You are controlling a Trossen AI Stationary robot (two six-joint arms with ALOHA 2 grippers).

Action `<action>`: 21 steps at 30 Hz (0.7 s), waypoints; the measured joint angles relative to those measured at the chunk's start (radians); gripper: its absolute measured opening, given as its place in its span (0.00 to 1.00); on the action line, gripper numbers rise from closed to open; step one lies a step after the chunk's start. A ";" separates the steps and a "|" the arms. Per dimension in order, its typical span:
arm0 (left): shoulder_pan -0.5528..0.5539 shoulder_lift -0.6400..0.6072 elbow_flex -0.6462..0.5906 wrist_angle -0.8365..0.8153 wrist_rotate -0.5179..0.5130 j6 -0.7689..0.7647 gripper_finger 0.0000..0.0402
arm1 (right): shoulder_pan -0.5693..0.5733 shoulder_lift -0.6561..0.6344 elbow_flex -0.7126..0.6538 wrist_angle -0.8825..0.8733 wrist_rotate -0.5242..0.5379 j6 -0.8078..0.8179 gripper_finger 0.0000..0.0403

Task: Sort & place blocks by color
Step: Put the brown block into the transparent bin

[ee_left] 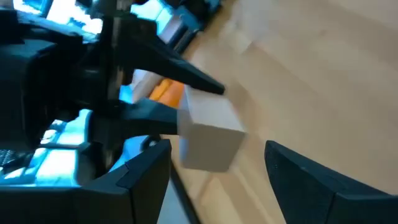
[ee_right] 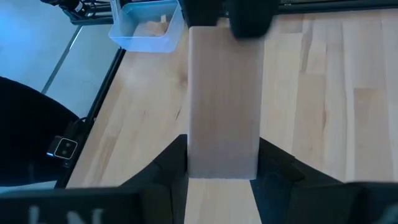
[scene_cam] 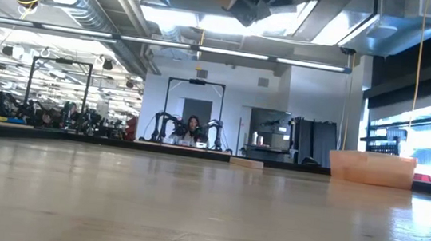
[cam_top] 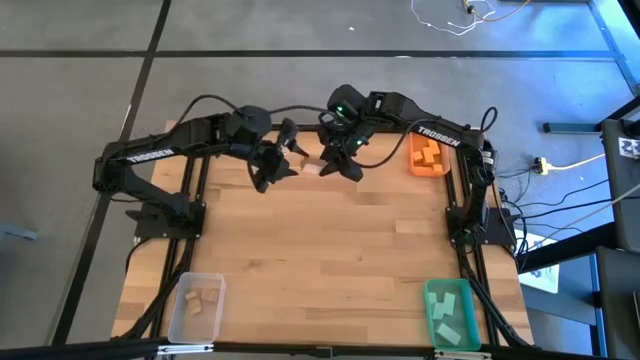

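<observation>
Both arms meet over the far edge of the table [cam_top: 330, 250], raised above the wood. The right gripper [cam_top: 335, 158] holds a pale wood block [ee_right: 222, 99]: in the right wrist view its two dark fingers [ee_right: 169, 163] press against the block's long sides, so the jaws are clamped on it, and the block sticks forward between them. The left gripper [cam_top: 275, 165] sits just beside it. In the left wrist view its fingers [ee_left: 146, 171] stand well apart, with the block's free end [ee_left: 208, 134] lying in the gap between them; whether either finger touches the block cannot be told. In the high view the block [cam_top: 313, 167] shows as a pale patch between the two grippers.

An orange bin [cam_top: 428, 155] sits at the far right corner, near the right arm, with orange blocks [cam_top: 430, 152] inside. A clear bin [cam_top: 196, 305] at the near left corner holds wood blocks [cam_top: 193, 297]. A green bin [cam_top: 451, 312] at the near right corner holds teal blocks [cam_top: 447, 305].

The low view shows the tabletop with a wood block at its far edge, the orange bin [scene_cam: 372, 167] at the right, and the grippers only at the top edge. A person [scene_cam: 192, 128] sits far off in the room behind.
</observation>
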 joint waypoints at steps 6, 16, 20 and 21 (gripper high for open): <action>-0.027 0.055 0.001 0.082 -0.090 0.001 0.62 | 0.000 0.000 0.000 -0.002 0.002 -0.002 0.32; -0.065 0.119 -0.001 0.102 -0.200 0.001 0.59 | 0.000 0.000 -0.002 -0.010 0.006 -0.002 0.32; -0.093 0.133 0.001 0.122 -0.282 -0.017 0.54 | -0.002 0.000 -0.002 -0.010 0.009 -0.002 0.32; -0.096 0.134 0.001 0.122 -0.270 -0.015 0.53 | -0.001 0.001 -0.002 -0.008 0.009 -0.003 0.32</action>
